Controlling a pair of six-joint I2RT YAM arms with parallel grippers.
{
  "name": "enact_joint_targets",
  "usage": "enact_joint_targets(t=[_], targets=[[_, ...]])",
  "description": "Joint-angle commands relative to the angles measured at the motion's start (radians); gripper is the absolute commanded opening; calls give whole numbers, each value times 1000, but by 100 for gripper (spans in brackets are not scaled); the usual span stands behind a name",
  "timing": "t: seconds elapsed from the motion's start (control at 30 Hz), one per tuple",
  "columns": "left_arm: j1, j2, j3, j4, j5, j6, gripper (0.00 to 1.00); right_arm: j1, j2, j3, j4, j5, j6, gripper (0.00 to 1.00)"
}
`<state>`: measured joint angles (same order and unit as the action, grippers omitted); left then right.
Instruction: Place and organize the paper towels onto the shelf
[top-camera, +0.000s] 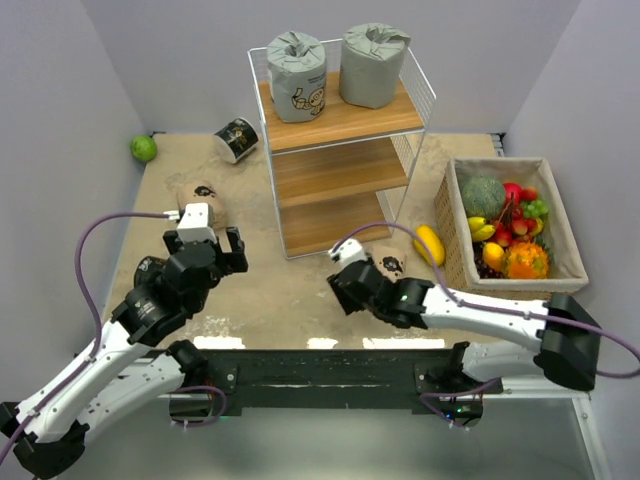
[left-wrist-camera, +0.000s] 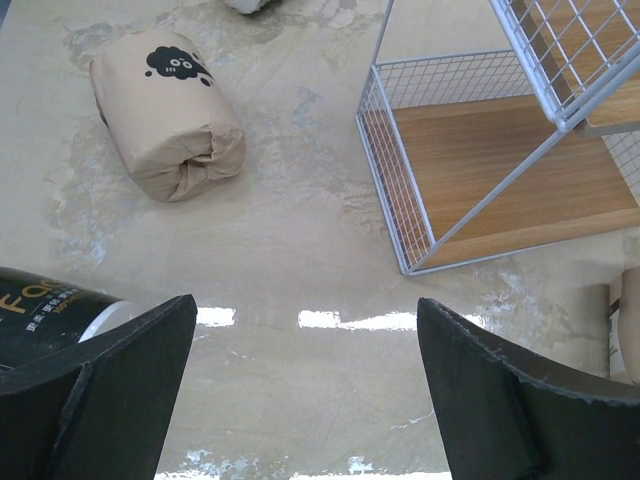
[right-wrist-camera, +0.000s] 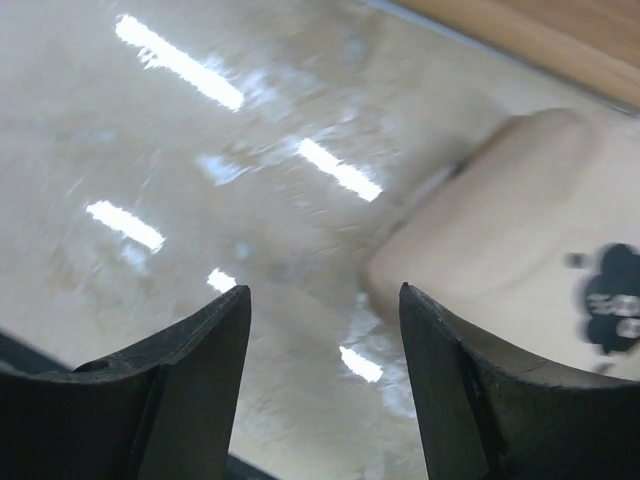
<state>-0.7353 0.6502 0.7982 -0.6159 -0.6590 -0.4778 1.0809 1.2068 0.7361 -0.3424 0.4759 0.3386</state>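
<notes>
The shelf (top-camera: 340, 125) stands at the back middle, with two grey paper towel rolls (top-camera: 297, 75) (top-camera: 373, 65) upright on its top board. A black roll (top-camera: 237, 138) lies left of it. A beige roll (top-camera: 203, 195) lies just beyond my left gripper (top-camera: 205, 250), which is open and empty. In the left wrist view the beige roll (left-wrist-camera: 165, 115) is ahead left and a second black roll (left-wrist-camera: 50, 310) lies beside the left finger. My right gripper (top-camera: 345, 285) is open and empty, with another beige roll (top-camera: 390, 262) (right-wrist-camera: 500, 250) just off its right finger.
A woven basket (top-camera: 560, 225) of fruit stands at the right, with a yellow fruit (top-camera: 428, 243) lying beside it. A green fruit (top-camera: 143, 148) lies at the far left. The shelf's bottom board (left-wrist-camera: 500, 170) and wire frame are ahead right of my left gripper.
</notes>
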Motion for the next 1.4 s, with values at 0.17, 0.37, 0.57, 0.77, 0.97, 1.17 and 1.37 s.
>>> enact_joint_targets(t=[0.17, 0.37, 0.57, 0.77, 0.97, 1.17, 1.37], targets=[[-1, -27, -10, 50, -16, 13, 97, 195, 97, 184, -96, 170, -39, 68], [-1, -18, 4, 19, -36, -10, 96, 221, 168, 272, -208, 491, -430, 72], [-1, -50, -7, 36, -36, 5, 97, 221, 77, 166, -224, 499, -694, 76], [-1, -38, -10, 45, -24, 11, 96, 220, 83, 91, -256, 509, -737, 77], [-3, -3, 2, 25, -27, 2, 96, 220, 88, 57, -201, 422, -713, 78], [-3, -15, -8, 36, -24, 7, 96, 215, 151, 20, -150, 431, -714, 79], [-3, 0, -4, 33, -22, 8, 96, 174, 204, -4, -104, 507, -696, 79]])
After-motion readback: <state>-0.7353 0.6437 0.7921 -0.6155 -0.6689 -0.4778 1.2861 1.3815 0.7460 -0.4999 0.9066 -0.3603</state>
